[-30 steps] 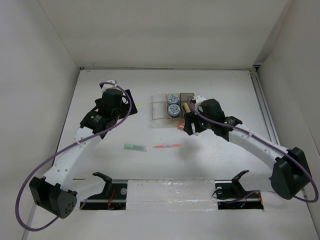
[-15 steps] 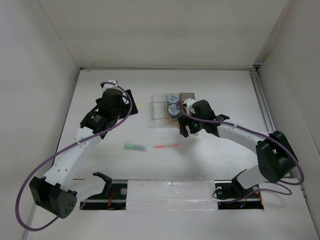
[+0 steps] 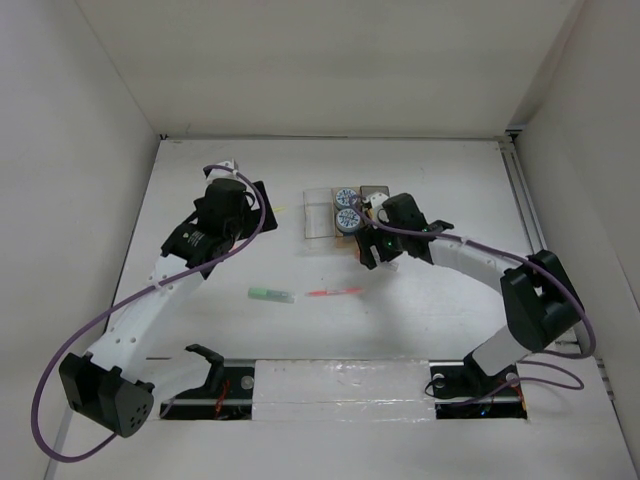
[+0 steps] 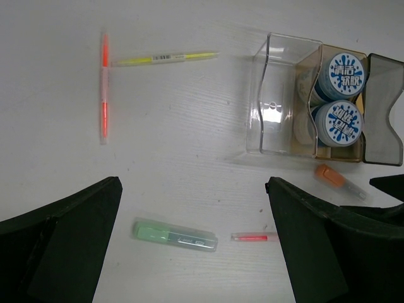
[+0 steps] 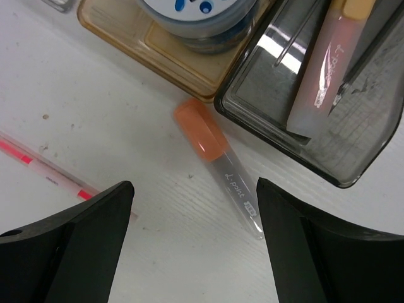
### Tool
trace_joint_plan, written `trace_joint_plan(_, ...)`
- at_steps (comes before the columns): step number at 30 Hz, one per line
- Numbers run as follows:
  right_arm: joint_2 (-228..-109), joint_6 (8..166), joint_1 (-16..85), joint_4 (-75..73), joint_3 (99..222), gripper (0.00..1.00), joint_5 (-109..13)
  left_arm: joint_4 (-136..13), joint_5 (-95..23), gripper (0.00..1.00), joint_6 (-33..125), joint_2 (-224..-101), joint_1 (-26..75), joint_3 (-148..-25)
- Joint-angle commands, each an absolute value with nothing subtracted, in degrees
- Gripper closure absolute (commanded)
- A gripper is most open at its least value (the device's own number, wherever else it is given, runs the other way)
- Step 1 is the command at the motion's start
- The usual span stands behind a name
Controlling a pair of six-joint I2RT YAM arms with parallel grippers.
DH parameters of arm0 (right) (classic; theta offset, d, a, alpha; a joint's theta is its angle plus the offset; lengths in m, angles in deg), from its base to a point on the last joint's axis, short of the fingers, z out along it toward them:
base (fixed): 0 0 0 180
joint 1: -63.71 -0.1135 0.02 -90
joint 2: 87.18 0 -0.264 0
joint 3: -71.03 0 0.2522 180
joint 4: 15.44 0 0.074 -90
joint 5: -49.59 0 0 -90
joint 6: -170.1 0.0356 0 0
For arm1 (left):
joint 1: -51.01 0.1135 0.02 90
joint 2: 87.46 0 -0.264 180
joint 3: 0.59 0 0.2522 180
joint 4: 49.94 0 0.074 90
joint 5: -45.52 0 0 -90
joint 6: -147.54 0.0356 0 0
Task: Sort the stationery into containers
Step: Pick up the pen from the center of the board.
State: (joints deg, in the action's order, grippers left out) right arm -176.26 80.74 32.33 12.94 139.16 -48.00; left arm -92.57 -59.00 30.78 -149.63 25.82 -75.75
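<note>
My right gripper (image 5: 194, 186) hangs low over the table (image 5: 113, 126). Its jaws are wide open and hold nothing. An orange marker (image 5: 208, 136) lies flat between them, just beside the amber bin (image 5: 120, 28) and the grey bin (image 5: 366, 113). A second marker (image 5: 325, 69) leans inside the grey bin. 2 round tubs sit in the amber bin, next to the clear bin (image 4: 257, 95).

My left gripper (image 4: 194, 189) hangs over the table too, jaws wide open, holding nothing. Below it lie a green marker (image 4: 173, 235) and a red pen (image 4: 252, 237), partly hidden by the gripper. An orange pen (image 4: 104, 88) and a yellow-green pen (image 4: 165, 59) lie close together, well apart from the bins.
</note>
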Motion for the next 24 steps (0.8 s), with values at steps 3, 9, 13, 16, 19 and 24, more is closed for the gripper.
trace_joint_plan(3,-178.50,79.48,33.38,15.38,142.18,0.15,-49.37,-90.42,-57.57,0.00,32.14,-147.93,25.70,-75.52)
trace_joint_plan(9,-181.22,79.48,33.38,17.66,143.32,0.15,-45.95,-90.42,-56.52,0.00,32.14,-148.45,25.70,-75.52)
trace_joint_plan(13,-182.54,78.34,33.38,18.19,143.94,0.16,-45.94,-89.89,-55.47,0.00,32.67,-148.45,25.70,-75.52)
trace_joint_plan(16,-182.55,78.34,34.00,18.19,143.94,0.16,-45.94,-89.89,-55.46,0.00,32.67,-147.84,25.70,-75.52)
trace_joint_plan(19,-183.07,78.34,34.53,18.72,144.47,0.16,-46.46,-89.37,-54.94,0.00,32.67,-147.84,25.70,-75.52)
trace_joint_plan(24,-185.71,78.34,34.53,19.94,145.52,0.24,-46.47,-89.37,-54.42,0.00,33.20,-147.84,25.70,-75.52)
